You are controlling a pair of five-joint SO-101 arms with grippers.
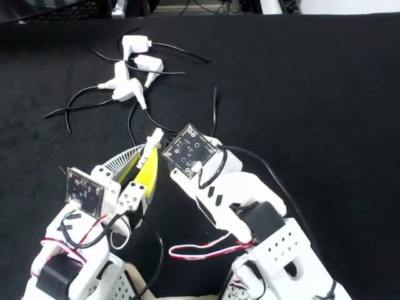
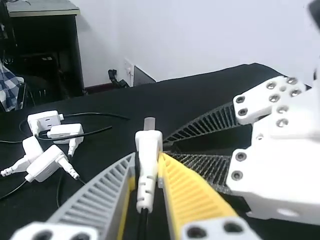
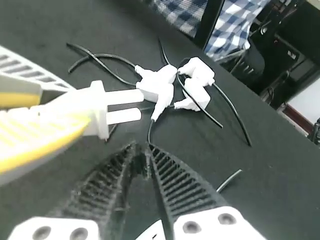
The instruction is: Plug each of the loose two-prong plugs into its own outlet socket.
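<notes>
The left gripper (image 1: 150, 149) is clamped on a white two-prong plug (image 1: 154, 135), which sits off the table between its grey finger (image 2: 100, 200) and its yellow finger (image 2: 187, 195). In the left wrist view the plug's body (image 2: 148, 150) stands straight out past the fingertips, and its black cord runs back down between the fingers. From the right wrist view the same plug (image 3: 97, 110) shows its 2 flat prongs (image 3: 122, 105) aimed toward the far pile.

The right gripper (image 3: 145, 150) sits just beside that plug. Its 2 black ribbed fingers (image 3: 177, 182) are drawn together so that the tips meet (whether a thin cord passes between them I cannot tell). In the left wrist view these black fingers (image 2: 205, 125) lie right next to the held plug, with the right arm's white body (image 2: 280, 150) behind them.

On the black table (image 1: 312, 94), well beyond both grippers, 4 white pieces lie bunched together with black cords (image 1: 178, 51) trailing outward. 1 is an outlet socket (image 2: 44, 121) with its slots facing the left wrist camera. Nearest the arms lies another outlet socket on a cord, touching its neighbour (image 2: 31, 149). A 4th piece (image 2: 66, 131) rests against the socket. In the high view this bunch (image 1: 131, 69) sits up and left of the held plug.
</notes>
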